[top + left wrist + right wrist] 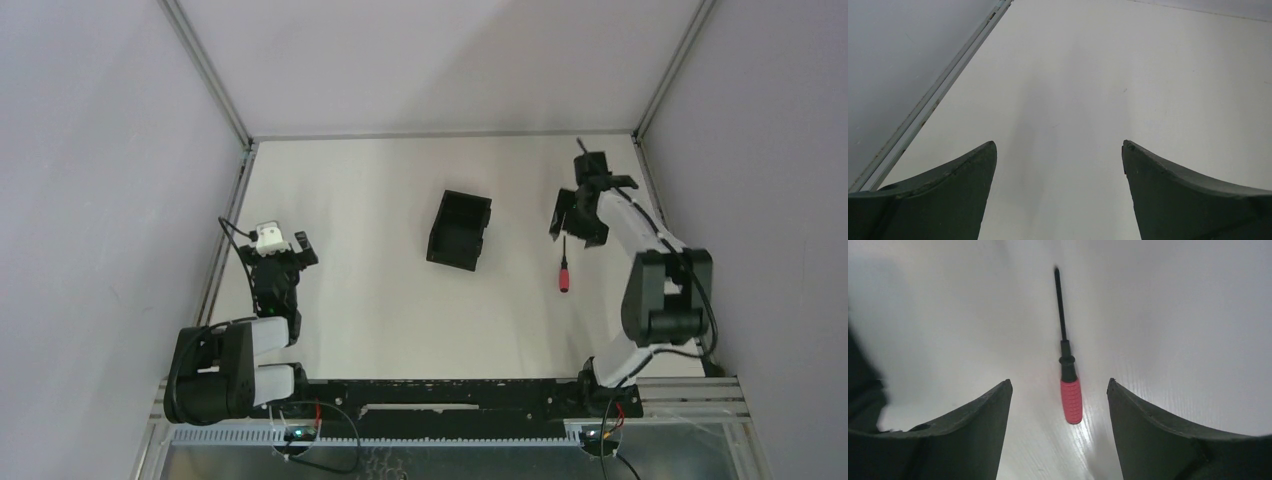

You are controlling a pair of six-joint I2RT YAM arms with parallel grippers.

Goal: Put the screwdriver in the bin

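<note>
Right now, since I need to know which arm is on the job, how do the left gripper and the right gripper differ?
The right gripper frames the screwdriver, its red handle lying between the fingers untouched; the left gripper frames only bare table. The right arm is stretched toward the far right corner, while the left arm sits folded near its base. Both are open and hold nothing.

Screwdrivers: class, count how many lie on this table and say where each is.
1. The screwdriver lies on the table, right of the bin, under the open right claw. The bin's dark inside could hide another.
</note>
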